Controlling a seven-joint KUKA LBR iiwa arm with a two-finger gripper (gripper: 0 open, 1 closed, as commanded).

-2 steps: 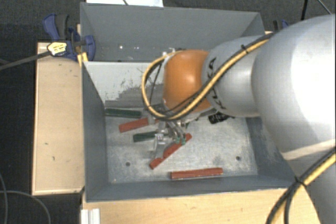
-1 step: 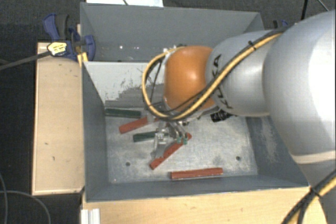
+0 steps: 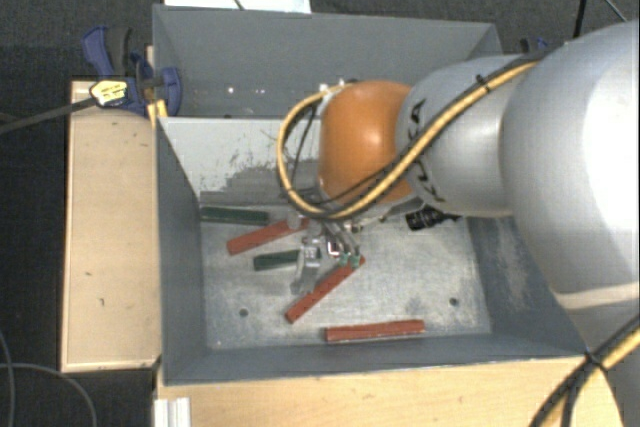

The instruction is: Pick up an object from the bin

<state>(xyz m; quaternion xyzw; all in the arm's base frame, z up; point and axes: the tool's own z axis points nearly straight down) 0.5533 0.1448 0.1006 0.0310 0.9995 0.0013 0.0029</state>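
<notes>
Your nearest candidate is the slanted red-brown stick [image 3: 316, 294], lying flat on the floor of the bin [image 3: 184, 315] a little left of the middle. Its low end points to the near left and its high end runs up to the right, under the claw [image 3: 328, 255]. The claw is down low over that far end, just above the floor. You cannot tell from this view whether it is clenched or released, nor whether it has the stick.

Just left of the claw lies a short dark green stick [image 3: 273, 262], its right end reaching the claw. Farther left and a bit farther back you see a second red-brown stick [image 3: 256, 239], tilted slightly. Beyond it a longer dark green stick [image 3: 233, 213] lies by the foot of the far sloping wall. A third red-brown stick [image 3: 374, 331] lies apart along the near wall, right of the slanted one.

Above the claw sits the arm's orange cover [image 3: 362, 140], with cables [image 3: 284, 158] looping round its left side.
</notes>
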